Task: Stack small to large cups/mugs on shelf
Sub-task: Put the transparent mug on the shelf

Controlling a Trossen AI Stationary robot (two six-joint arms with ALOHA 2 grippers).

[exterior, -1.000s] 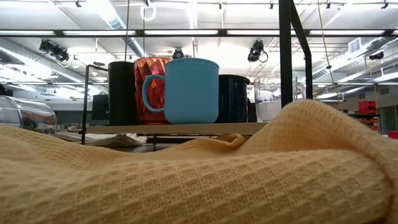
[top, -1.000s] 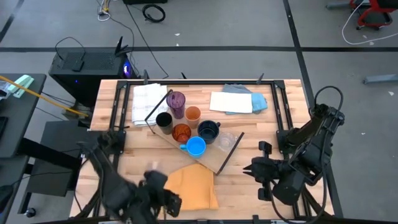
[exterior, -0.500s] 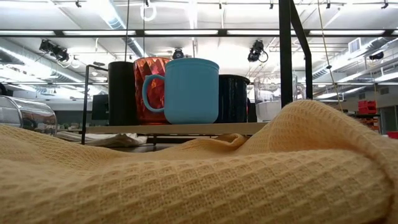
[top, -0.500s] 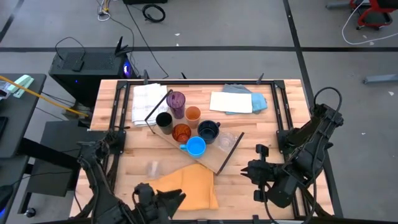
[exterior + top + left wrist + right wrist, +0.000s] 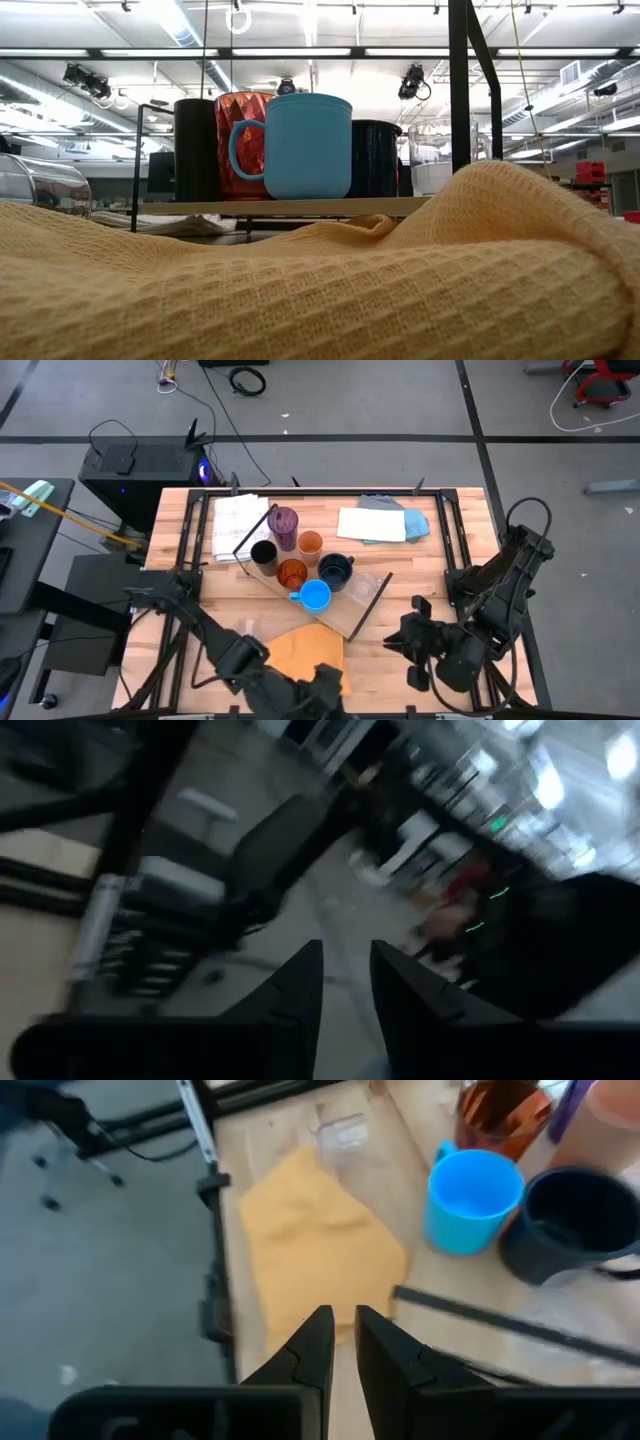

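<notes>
The light-wood shelf [image 5: 352, 622] lies slantwise mid-table. On it stand a purple tumbler [image 5: 285, 520], a light orange cup [image 5: 311, 543], a black cup [image 5: 263, 553], an amber ribbed cup [image 5: 292, 572], a navy mug [image 5: 335, 569], a bright blue mug [image 5: 315, 596] and a clear glass [image 5: 366, 582]. Another clear glass [image 5: 245, 628] is on the tabletop left of the shelf. My left gripper [image 5: 328, 682] is at the near edge by the yellow cloth [image 5: 305, 652], slightly open, still closing and empty. My right gripper [image 5: 402, 638] hangs right of the shelf, shut and empty.
A white cloth [image 5: 238, 525] lies at the far left, white and blue cloths [image 5: 382, 522] at the far right. The yellow cloth fills the low view's foreground [image 5: 320, 290]. Black frame rails [image 5: 448, 530] run along the table's sides. Bare wood [image 5: 420, 575] lies right of the shelf.
My left arm has swung along the near edge toward the table's right, from beside the loose clear glass to over the yellow cloth's near side. The cups and the shelf have stayed where they were.
</notes>
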